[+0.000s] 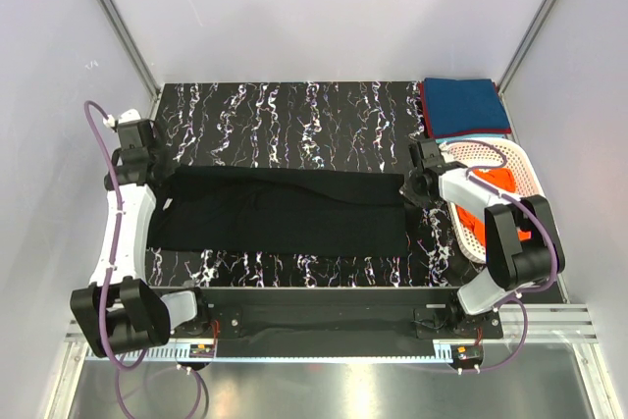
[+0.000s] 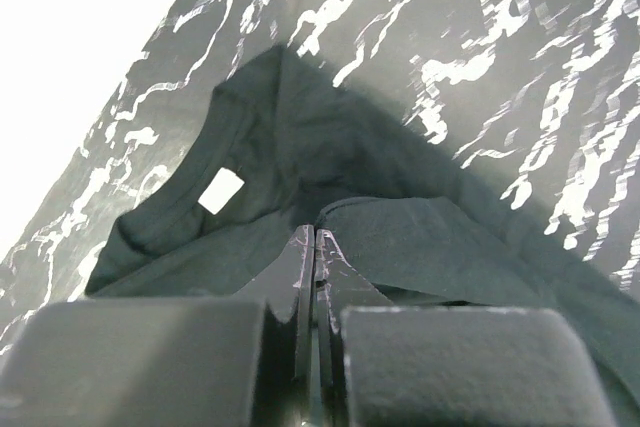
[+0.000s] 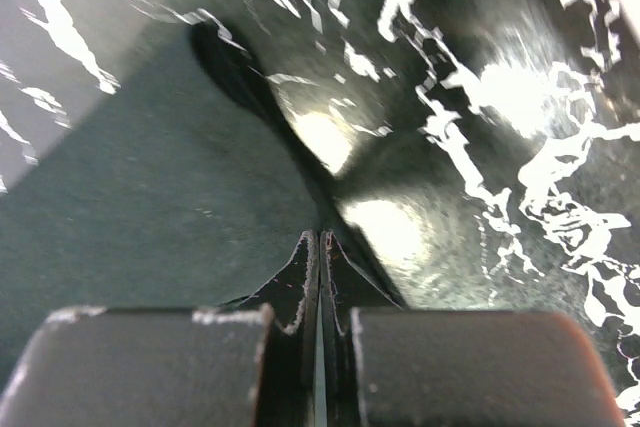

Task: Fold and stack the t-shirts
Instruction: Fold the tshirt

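Tools [image 2: 315, 239] [image 3: 320, 239] closed; blk tee [image 1: 285, 211] flat strip

Matt cloth black t-shirt [image 1: 280, 211] lies on glossy marbled table [image 1: 294, 110].

Even light is cast from above; glare is seen on the table [image 3: 500, 87]; one left-wrist corner is overexposed.

- From above and behind the arm bases we look down on the whole counter [image 1: 294, 115].
- Close behind the left pincer [image 2: 316, 239] and right pincer [image 3: 319, 242] we face the black t-shirt [image 1: 285, 211] — shared with the top view.
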You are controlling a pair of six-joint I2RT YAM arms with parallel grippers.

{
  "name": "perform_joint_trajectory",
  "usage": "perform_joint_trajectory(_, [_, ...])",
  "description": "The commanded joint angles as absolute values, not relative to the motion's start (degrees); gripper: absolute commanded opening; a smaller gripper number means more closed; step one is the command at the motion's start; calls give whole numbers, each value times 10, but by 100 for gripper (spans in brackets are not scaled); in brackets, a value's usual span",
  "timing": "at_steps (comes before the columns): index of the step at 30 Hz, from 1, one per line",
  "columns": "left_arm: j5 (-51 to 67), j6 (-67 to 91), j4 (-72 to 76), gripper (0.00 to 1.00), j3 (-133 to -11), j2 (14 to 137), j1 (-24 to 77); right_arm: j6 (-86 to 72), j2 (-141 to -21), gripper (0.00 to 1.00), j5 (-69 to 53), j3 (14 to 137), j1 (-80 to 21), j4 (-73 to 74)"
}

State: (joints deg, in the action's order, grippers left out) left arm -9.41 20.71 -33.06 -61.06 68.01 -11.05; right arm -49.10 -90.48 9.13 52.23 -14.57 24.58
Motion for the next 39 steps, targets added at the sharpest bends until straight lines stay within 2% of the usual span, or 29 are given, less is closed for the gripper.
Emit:
perform_joint_trajectory(1, [-127,192,-318,0,-577,662,-114,-487,-879,0,80,498,-144,213])
perform_joint_trajectory(12, [-91,195,-318,0,-523,659,-113,-477,-872,1,82,485,-144,204])
perform_joint_trajectory(17, [-53,211,-324,0,-487,641,-114,-468,-875,27,64,499,-144,209])
perform_joint_trajectory(18, [-53,218,-325,0,-481,637,-114,-467,-870,30,64,500,-144,212])
perform_joint_trajectory(24, [-72,256,-344,0,-461,635,-114,-469,-827,39,62,508,-144,222])
perform_joint_trajectory(29, [-94,291,-362,0,-447,642,-115,-447,-818,42,12,533,-145,222])
perform_joint_trajectory(32, [-101,301,-371,9,-446,636,-115,-430,-819,43,-25,543,-149,217])
perform_joint_trajectory(34, [-84,308,-374,11,-446,628,-114,-418,-825,42,-43,553,-156,205])
perform_joint_trajectory(37, [-64,325,-378,20,-446,617,-114,-408,-841,43,-61,565,-178,195])
perform_joint_trajectory(39, [-73,343,-403,37,-454,613,-115,-378,-861,44,-99,572,-208,162])
